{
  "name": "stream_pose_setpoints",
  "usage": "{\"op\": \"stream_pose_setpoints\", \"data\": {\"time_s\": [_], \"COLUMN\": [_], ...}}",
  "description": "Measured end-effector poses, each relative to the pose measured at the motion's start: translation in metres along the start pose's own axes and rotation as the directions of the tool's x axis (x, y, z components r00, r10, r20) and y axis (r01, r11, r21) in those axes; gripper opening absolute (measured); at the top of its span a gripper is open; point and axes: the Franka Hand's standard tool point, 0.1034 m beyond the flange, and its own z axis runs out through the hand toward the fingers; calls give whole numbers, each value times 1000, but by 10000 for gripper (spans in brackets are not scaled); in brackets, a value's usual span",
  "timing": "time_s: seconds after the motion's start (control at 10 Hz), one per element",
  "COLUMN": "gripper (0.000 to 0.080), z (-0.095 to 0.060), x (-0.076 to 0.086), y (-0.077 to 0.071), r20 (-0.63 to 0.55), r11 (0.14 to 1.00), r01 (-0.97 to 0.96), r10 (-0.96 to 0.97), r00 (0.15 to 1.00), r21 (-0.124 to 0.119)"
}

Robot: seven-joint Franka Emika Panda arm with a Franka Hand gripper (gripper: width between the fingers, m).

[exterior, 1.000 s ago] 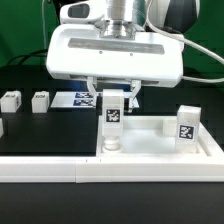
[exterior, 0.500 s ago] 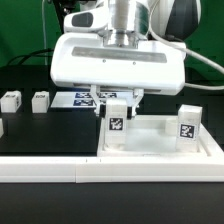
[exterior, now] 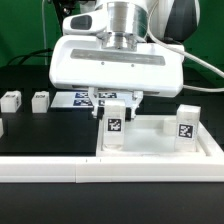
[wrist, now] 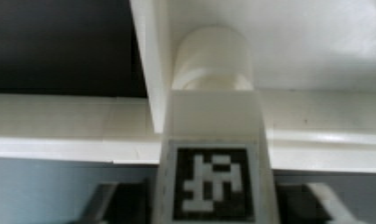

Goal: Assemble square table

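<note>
The white square table top lies at the exterior view's right, behind the front rail. My gripper is shut on a white tagged leg and holds it upright at the top's near-left corner, its lower end down at the corner socket. In the wrist view the leg runs between my dark fingers, with the top's white rim under it. A second tagged leg stands upright on the top's right side. Two more small legs lie on the black table at the left.
The long white border rail runs along the front edge. The marker board lies flat behind the gripper. A white cable hangs at the back right against the green backdrop.
The gripper has moved down slightly with the leg. The leg's round lower end, visible before, now sits low in the corner.
</note>
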Motion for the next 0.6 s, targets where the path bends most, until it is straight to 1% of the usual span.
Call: {"op": "stream_pose_setpoints", "data": {"time_s": [0.1, 0.2, 0.3, 0.4, 0.6], "gripper": [518, 518, 622, 641, 648], "z": [0, 0, 0, 0, 0], "x": [0, 0, 0, -1, -1], "y": [0, 0, 0, 0, 0], "r20": [0, 0, 1, 1, 1], "r11": [1000, 1000, 1000, 1000, 1000], "r01": [0, 0, 0, 0, 0], "r10": [0, 0, 0, 0, 0], "r00": [1000, 1000, 1000, 1000, 1000], "r21": [0, 0, 0, 0, 0]}}
